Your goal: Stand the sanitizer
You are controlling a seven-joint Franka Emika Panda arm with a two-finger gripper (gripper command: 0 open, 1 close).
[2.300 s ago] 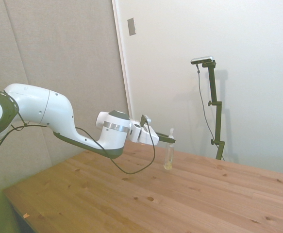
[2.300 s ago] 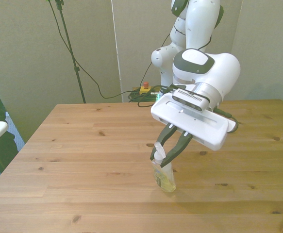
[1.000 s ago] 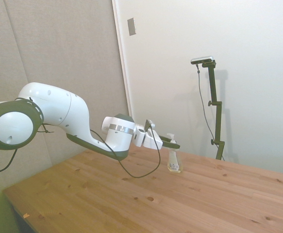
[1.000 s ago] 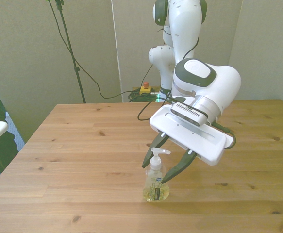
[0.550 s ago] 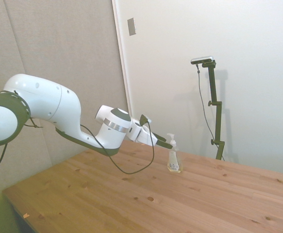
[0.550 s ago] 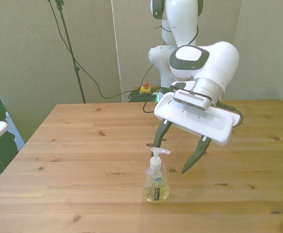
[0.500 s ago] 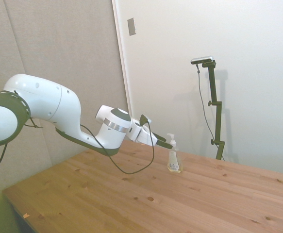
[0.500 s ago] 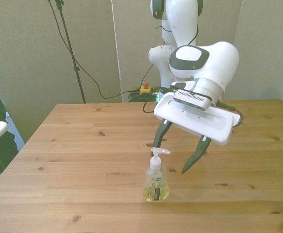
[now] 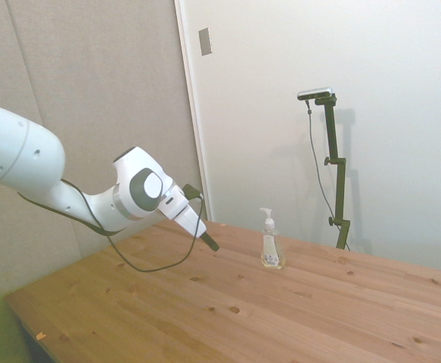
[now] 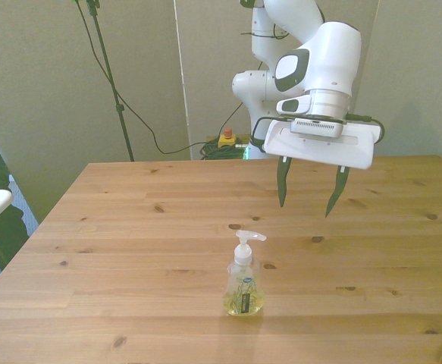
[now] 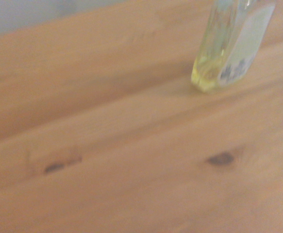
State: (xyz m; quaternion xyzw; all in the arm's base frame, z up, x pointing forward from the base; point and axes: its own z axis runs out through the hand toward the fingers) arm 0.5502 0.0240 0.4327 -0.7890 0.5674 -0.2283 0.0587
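The sanitizer (image 10: 244,283) stands upright on the wooden table (image 10: 130,227), a small clear pump bottle with pale yellow liquid, a white nozzle and a whitish label. It also shows upright in the side view, sanitizer (image 9: 271,247), and its lower part fills a corner of the wrist view, sanitizer (image 11: 231,46). My gripper (image 10: 310,191) hangs open above the table, well behind the bottle and toward the front view's right, holding nothing. From the side, the gripper (image 9: 209,242) is clear of the bottle, with a wide gap between them.
Bare wood surrounds the bottle. A cable trails from my wrist. A red button box (image 10: 226,137) and cables lie on the floor behind the table's far edge.
The gripper, open around the standing bottle's pump a second ago, has drawn back and risen away from it. The bottle stays upright in place.
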